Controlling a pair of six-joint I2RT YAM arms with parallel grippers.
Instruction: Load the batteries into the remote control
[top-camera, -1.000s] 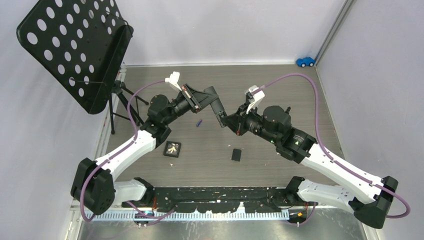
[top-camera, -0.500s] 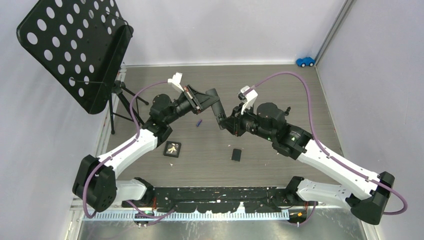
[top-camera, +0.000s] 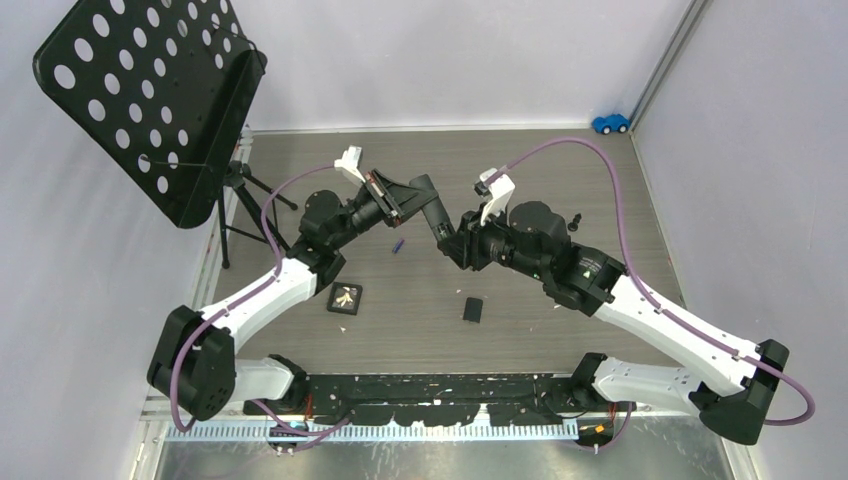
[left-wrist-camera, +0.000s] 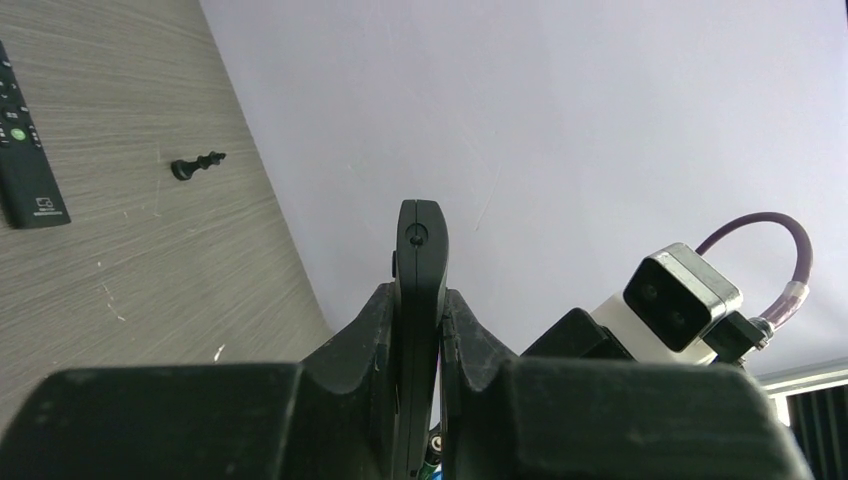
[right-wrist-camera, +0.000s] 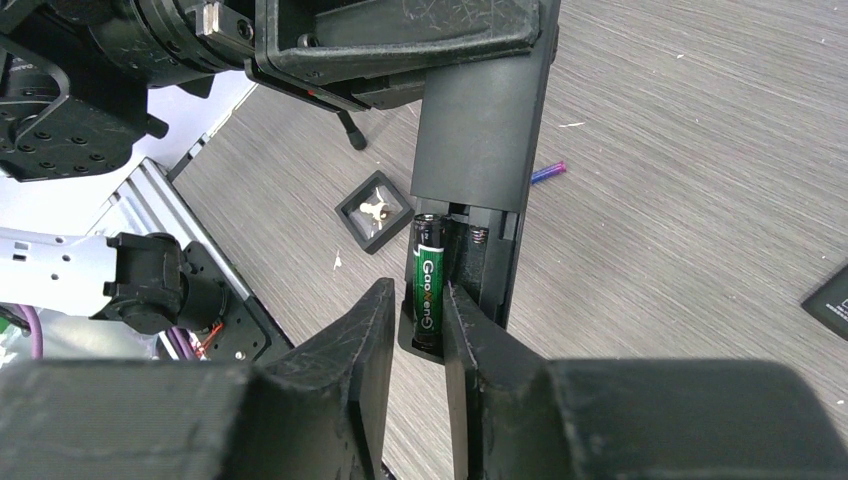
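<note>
My left gripper (top-camera: 408, 203) is shut on a black remote (top-camera: 432, 208) and holds it in the air; in the left wrist view the remote (left-wrist-camera: 421, 250) stands edge-on between the pads (left-wrist-camera: 420, 300). In the right wrist view the remote (right-wrist-camera: 480, 130) shows its open battery bay, with a dark green battery (right-wrist-camera: 428, 285) lying in the left slot. My right gripper (right-wrist-camera: 418, 305) is narrowly open, its tips on either side of that battery's near end, the right finger beside it. It shows in the top view (top-camera: 455, 243) too. A blue battery (top-camera: 398, 245) lies on the table.
The black cover plate (top-camera: 473, 309) lies in front of the arms. A small black tray (top-camera: 345, 298) sits to the left. A second remote (left-wrist-camera: 25, 160) and a small black piece (left-wrist-camera: 195, 165) lie on the table. A perforated stand (top-camera: 150, 90) is far left, a blue toy car (top-camera: 610, 123) far right.
My right arm has turned a little, keeping its gripper at the held remote's lower end. The left gripper has kept hold of the remote and barely shifted.
</note>
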